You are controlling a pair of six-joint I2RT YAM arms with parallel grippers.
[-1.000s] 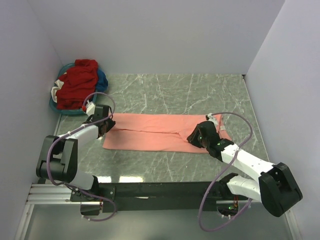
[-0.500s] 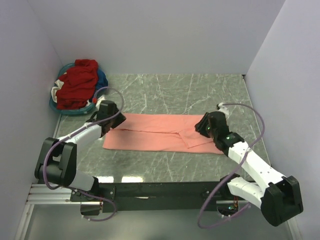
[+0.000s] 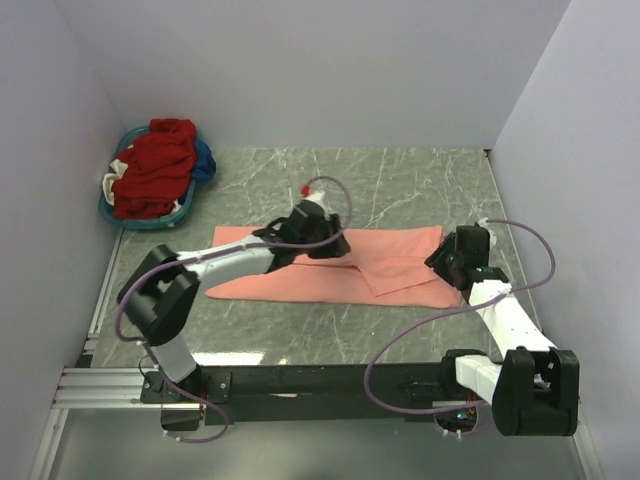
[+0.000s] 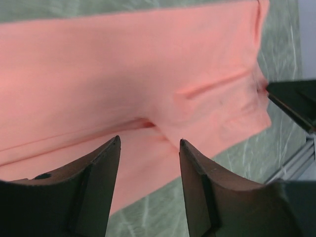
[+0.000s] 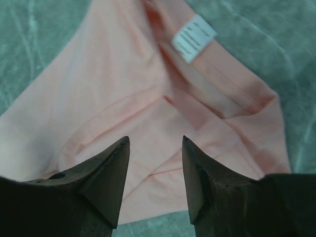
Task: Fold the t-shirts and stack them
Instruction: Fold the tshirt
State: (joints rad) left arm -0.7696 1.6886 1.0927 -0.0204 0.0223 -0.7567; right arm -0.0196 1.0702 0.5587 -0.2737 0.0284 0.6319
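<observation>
The salmon-pink t-shirt [image 3: 390, 262] lies across the table [image 3: 400, 180] as a band from nine to three o'clock, with the left gripper [image 4: 149, 140] over its centre and the right gripper [image 5: 155, 139] at three o'clock hovering parted and empty, presumably positioning for a crosswise fold.

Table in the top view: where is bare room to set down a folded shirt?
Bare table runs between the pink t-shirt and the back wall, right of the teal basket. A narrower strip lies between the shirt and the black base rail. The middle and far-left corner are crowded.
</observation>
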